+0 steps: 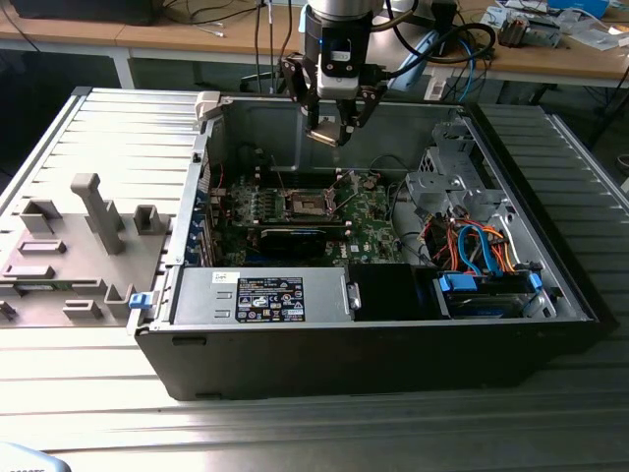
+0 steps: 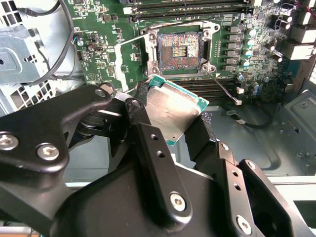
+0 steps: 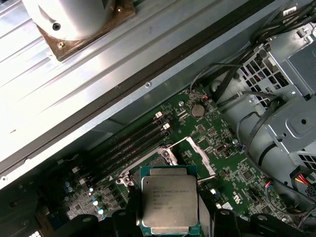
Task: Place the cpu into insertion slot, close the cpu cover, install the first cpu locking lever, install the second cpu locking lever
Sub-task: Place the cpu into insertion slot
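Gripper (image 1: 329,130), upper centre of the exterior view, clamped on the cpu (image 1: 322,137); insertion slot (image 1: 307,204) lies below at mid-frame, slightly left, well apart.

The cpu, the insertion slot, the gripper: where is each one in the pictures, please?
cpu (image 3: 169,205): first wrist view, middle of its metal top.
insertion slot (image 2: 178,50): second wrist view, middle of the socket.
gripper (image 1: 326,133): exterior view, midway between its fingertips.
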### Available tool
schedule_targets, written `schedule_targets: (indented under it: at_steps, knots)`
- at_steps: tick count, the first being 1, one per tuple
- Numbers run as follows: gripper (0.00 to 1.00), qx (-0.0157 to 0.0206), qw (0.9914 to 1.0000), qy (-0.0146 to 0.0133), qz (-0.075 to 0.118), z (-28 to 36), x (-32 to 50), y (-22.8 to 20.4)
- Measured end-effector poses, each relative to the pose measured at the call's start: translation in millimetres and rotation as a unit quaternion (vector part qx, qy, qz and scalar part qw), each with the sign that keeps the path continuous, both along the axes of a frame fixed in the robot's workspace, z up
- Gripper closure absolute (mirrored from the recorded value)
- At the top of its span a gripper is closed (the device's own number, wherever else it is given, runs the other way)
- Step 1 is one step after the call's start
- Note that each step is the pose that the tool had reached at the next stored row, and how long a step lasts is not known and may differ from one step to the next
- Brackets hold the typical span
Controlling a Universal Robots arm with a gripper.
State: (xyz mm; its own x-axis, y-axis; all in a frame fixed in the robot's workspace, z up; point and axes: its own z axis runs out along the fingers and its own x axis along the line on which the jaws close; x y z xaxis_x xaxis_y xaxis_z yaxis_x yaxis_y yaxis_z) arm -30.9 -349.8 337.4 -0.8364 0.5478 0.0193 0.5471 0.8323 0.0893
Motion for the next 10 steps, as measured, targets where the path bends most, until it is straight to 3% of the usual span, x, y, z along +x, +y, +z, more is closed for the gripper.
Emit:
schedule_targets:
  at_steps: [10]
  knots:
    - [0.45, 0.0, 1.0, 0.0, -0.002, -0.1, 0.0, 0.0]
